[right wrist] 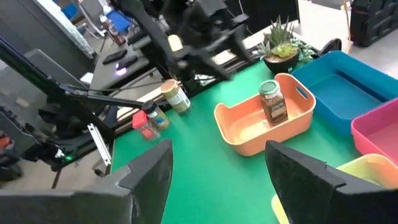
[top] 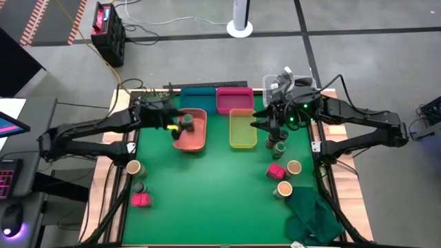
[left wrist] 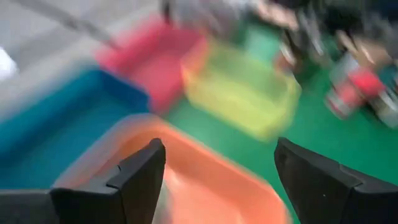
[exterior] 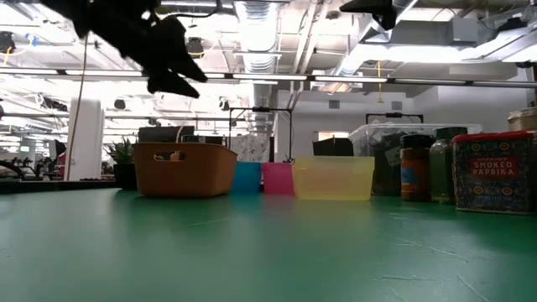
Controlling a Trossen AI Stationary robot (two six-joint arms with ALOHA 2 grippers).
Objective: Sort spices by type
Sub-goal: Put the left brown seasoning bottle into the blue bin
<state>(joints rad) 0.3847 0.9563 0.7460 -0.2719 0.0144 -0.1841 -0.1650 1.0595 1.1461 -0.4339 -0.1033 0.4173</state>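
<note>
**benchwatcher:** So how far along does the sorting look? Going left to right, the only thing that seems filed is one green-topped jar (right wrist: 272, 103) standing upright in the orange tray (top: 193, 140). The blue tray (top: 198, 96) and pink tray (top: 234, 100) look empty from above, and nothing is visible in the yellow tray (top: 242, 128) either.

**tray_nerd:** Yeah, barely started, I'd say. Near the left edge of the mat there's a tan-topped jar (top: 133, 167), a dark little one just beside it and a pink box (top: 140, 200). On the right side sit a couple of dark jars (top: 278, 146), another pink box (top: 276, 171) and two more tan-topped jars (top: 289, 177). So nearly everything is left to do.

**benchwatcher:** And the arms?

**tray_nerd:** The left gripper (top: 167, 117) hovers above the near-left rim of the orange tray, fingers spread wide, nothing between them. The left wrist view shows just the tray under the gap. The right gripper (top: 270, 124) hangs just right of the yellow tray, above the dark jars, jaws parted and empty too. My guess is it's lining up on that cluster.
</note>
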